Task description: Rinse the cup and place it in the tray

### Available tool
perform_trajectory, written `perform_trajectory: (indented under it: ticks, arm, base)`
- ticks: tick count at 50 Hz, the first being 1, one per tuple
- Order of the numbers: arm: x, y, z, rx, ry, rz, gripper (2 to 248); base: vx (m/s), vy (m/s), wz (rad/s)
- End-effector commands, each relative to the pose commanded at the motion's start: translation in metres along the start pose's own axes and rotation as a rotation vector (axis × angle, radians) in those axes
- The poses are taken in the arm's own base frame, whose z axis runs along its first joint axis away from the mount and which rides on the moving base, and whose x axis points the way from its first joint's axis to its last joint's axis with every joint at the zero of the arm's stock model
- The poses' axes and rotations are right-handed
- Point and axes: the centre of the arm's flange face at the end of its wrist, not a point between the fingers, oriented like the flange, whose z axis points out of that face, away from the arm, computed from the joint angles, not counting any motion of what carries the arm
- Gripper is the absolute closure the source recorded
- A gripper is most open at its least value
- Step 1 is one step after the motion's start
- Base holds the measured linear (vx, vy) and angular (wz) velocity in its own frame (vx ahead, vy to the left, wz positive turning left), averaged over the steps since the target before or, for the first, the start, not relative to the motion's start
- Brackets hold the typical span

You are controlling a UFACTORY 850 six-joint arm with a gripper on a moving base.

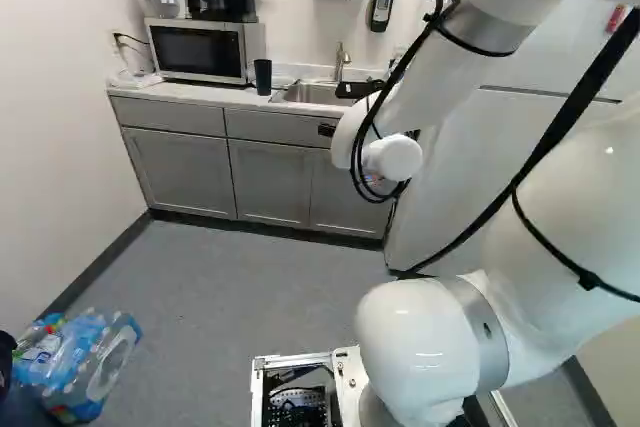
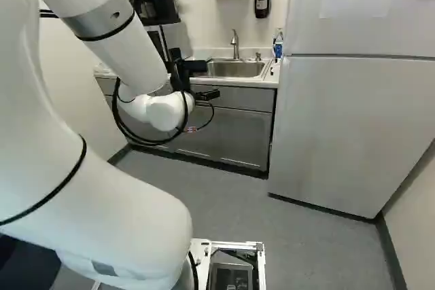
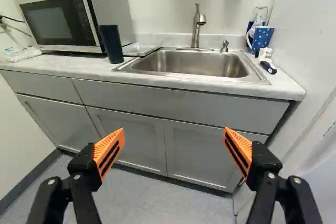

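Nearest you, bundled plastic bottles (image 1: 85, 362), lower left of the left base view. Your gripper (image 2: 212, 80) is spread wide, orange pads (image 3: 109, 151) well apart. Ahead of it, gray cabinets (image 3: 207, 150), then the counter (image 3: 173, 81) on top. Your dark cup (image 3: 111, 44) stands up there, between microwave (image 3: 65, 20) and sink (image 3: 191, 62), near the sink's rim. Clear tray (image 3: 140, 49) just behind the cup; can't tell if they touch. Blue spotted mug (image 3: 262, 37) past the sink's other end. Faucet (image 3: 197, 27) rises behind the basin.
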Motion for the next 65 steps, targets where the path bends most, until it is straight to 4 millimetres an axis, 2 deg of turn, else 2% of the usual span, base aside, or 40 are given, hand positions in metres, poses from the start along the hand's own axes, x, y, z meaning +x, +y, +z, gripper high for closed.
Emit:
perform_trajectory:
  ticks: [65]
  arm:
    - [0.082, -0.011, 0.044, 0.024, 0.138, -0.004, 3]
  base:
    - [0.000, 0.000, 0.000]
